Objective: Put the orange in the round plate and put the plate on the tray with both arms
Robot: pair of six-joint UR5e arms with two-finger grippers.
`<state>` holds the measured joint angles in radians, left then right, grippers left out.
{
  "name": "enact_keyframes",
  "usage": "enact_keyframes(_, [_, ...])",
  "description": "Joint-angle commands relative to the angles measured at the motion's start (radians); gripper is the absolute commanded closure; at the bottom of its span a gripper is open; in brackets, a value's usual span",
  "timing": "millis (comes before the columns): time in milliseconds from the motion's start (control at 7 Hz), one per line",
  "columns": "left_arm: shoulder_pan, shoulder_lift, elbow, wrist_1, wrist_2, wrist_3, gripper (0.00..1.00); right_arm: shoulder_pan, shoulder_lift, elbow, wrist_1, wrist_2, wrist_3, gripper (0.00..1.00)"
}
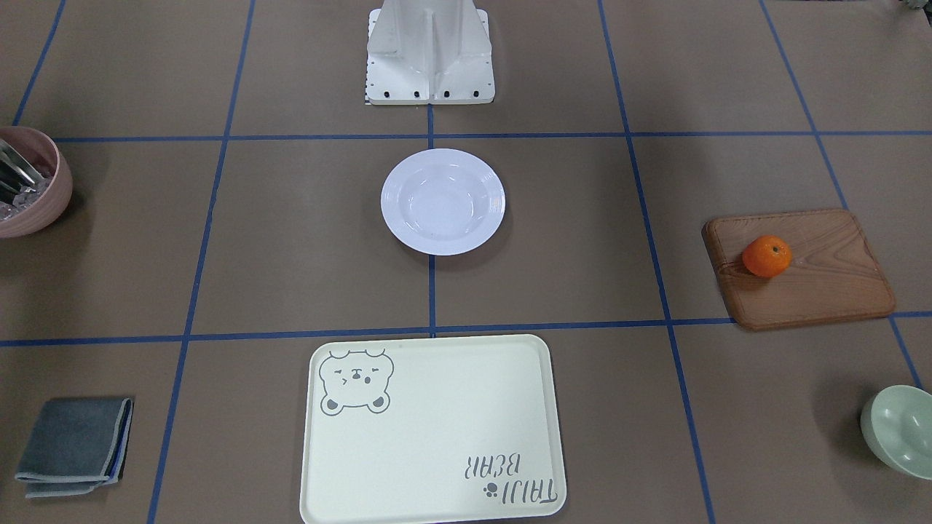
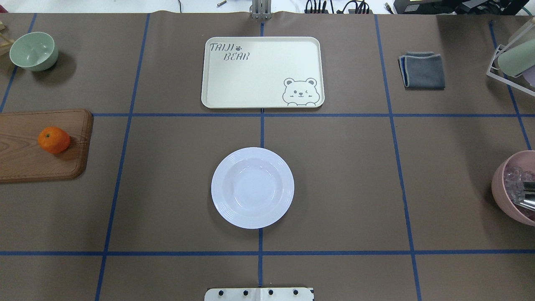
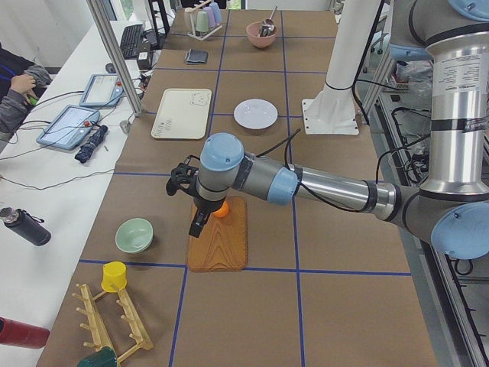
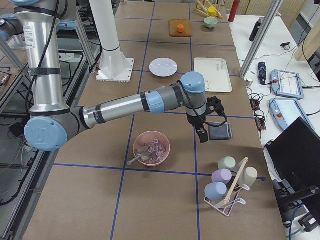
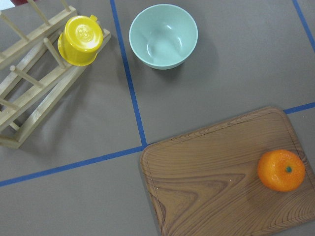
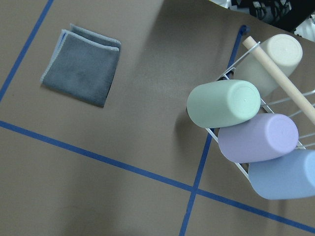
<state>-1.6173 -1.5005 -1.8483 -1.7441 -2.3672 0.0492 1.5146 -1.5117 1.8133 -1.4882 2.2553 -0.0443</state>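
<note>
Orange [image 1: 766, 255] sits on a brown wooden board [image 1: 823, 280] at the robot's left end of the table [image 2: 334, 167], green stem dot up, toward the board's inner end and well apart from the plate [image 2: 252, 188]. Plate is white, round and deep with nothing in it, resting flat on the centre tape line in front of the robot's base. Tray [image 2: 262, 73] lies flat on the far side of the plate, across a blue tape line from it, bear drawing in one corner, lettering in the opposite one, nothing on it. Left hand [image 3: 197, 228] hangs over the board just beside the orange, fingers pointing down; it shows only in the left side view, so I cannot tell whether it is spread or closed, but it is not touching the orange. Left wrist camera looks down on the board and orange, with a pale green bowl [image 5: 163, 35] and a yellow cup [image 5: 80, 40] on a wooden rack [image 5: 29, 83] beyond. Right hand [image 4: 201, 134] hangs above the table beside a folded grey cloth [image 6: 81, 71], near a pink bowl [image 4: 151, 148]; seen only from the right side, spread or closed cannot be told. A wire rack [image 6: 231, 78] of pastel cups [image 6: 224, 103] stands near the cloth.
</note>
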Motion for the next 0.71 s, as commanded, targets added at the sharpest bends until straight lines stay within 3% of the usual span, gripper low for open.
enact_keyframes(0, [0.051, -0.003, 0.032, -0.15, 0.005, -0.085, 0.02, -0.055, -0.002, 0.007, 0.084, 0.083, 0.106, 0.0])
enact_keyframes(286, [0.216, 0.044, 0.037, -0.304, 0.011, -0.392, 0.02, -0.205, -0.016, 0.009, 0.309, 0.061, 0.493, 0.0])
enact_keyframes(429, [0.303, 0.057, 0.038, -0.372, 0.032, -0.539, 0.02, -0.279, -0.022, 0.012, 0.365, 0.017, 0.632, 0.0])
enact_keyframes(571, [0.388, 0.068, 0.037, -0.385, 0.113, -0.608, 0.02, -0.351, -0.03, 0.033, 0.368, -0.044, 0.755, 0.0])
